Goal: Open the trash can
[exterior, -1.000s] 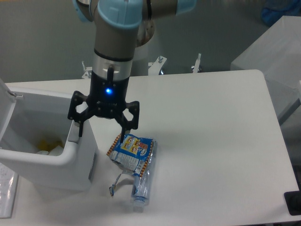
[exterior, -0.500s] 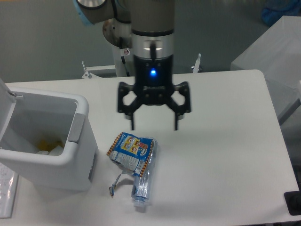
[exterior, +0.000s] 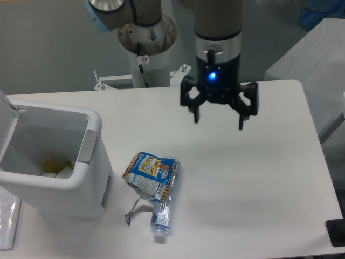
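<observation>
Your gripper [exterior: 219, 123] is hanging above the table [exterior: 253, 178] toward one o'clock of centre, its two black fingers [exterior: 195, 115] spread wide and holding nothing. The trash can [exterior: 59, 183] is sitting at nine o'clock by the left edge, well apart from it, its lid up and yellow scraps showing inside. A crumpled snack wrapper [exterior: 151, 172] is lying over a plastic bottle [exterior: 161, 213] just beside the can, around seven o'clock.

white table [exterior: 259, 178], open trash can [exterior: 51, 162], snack wrapper [exterior: 151, 171], plastic bottle [exterior: 163, 211]
</observation>
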`<state>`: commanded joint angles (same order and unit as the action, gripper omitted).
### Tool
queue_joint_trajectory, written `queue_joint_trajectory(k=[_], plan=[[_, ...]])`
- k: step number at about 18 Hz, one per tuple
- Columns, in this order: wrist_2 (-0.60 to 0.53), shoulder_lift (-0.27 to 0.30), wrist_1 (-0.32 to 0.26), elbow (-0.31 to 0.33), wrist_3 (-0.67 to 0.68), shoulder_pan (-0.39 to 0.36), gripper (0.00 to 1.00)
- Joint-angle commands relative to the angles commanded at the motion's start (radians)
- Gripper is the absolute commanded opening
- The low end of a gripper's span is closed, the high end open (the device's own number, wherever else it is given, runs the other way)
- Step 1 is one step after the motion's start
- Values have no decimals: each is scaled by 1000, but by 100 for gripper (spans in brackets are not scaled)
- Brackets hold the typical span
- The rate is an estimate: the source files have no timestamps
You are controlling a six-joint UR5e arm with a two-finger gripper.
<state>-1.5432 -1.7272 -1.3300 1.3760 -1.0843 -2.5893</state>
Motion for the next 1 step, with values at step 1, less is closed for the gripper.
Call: queue_joint_trajectory(k=[1], plan=[[0,0,-2,0,-3,-3,100]])
